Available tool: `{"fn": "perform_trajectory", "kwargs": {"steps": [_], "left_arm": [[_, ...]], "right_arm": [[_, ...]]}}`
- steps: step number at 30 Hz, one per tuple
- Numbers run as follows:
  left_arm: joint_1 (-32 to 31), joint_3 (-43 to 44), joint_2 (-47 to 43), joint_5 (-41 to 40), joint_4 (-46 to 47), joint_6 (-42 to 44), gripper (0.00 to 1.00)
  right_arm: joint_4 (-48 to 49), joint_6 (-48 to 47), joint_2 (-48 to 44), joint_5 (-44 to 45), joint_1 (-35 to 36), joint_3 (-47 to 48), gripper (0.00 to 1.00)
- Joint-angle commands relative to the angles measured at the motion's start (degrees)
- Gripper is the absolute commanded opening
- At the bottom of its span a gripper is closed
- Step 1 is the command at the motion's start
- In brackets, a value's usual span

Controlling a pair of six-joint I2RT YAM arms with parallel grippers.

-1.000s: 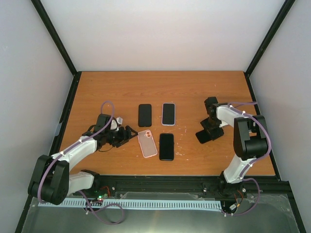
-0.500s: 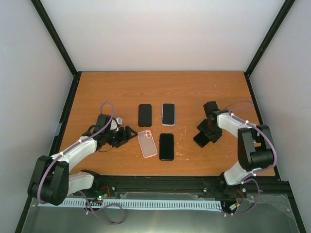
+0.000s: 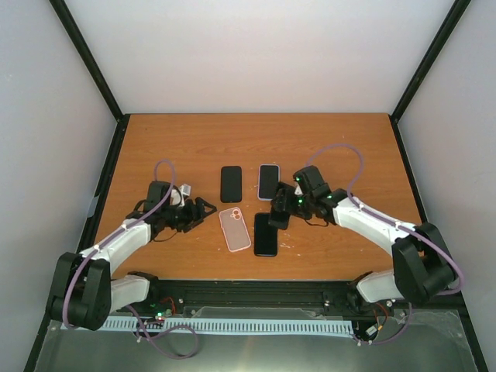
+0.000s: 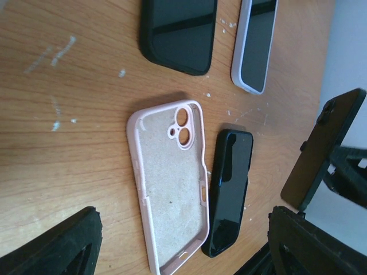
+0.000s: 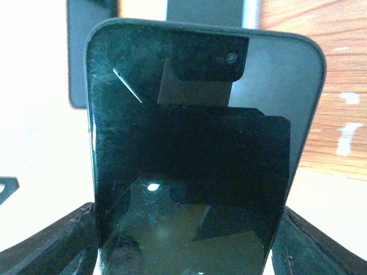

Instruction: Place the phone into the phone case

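Note:
An empty pink phone case (image 3: 235,229) lies open side up at the middle of the table; in the left wrist view the phone case (image 4: 172,183) shows its camera hole at the far end. My left gripper (image 3: 203,211) stands open just left of it, its jaws wide with nothing between them (image 4: 183,243). My right gripper (image 3: 285,208) is shut on a black phone (image 3: 277,218), held on edge just right of the case. In the right wrist view that phone (image 5: 200,160) fills the picture between my fingers (image 5: 321,246). The same held phone (image 4: 324,149) shows in the left wrist view.
A second black phone (image 3: 266,233) lies flat right of the pink case, under the held phone. Behind them lie a black phone (image 3: 231,184) and a phone in a white case (image 3: 268,181). Walls enclose the table.
My right arm has swung left from the table's right side, carrying the black phone to the middle beside the other phones. The left gripper has barely moved.

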Motion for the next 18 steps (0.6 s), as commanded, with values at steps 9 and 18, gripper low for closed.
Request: {"fn": "perform_trajectory", "kwargs": {"steps": [9,18], "left_arm": [[10.2,-3.8,-4.3,8.5,3.0,0.7,0.79],[10.7,-4.8,-4.8,8.7,3.3,0.6,0.79]], "right_arm": [[16.3,-11.8,13.0,-12.9,13.2,6.9,0.57],[17.6,-14.8,20.6,-15.3,17.6,13.4,0.56]]}}
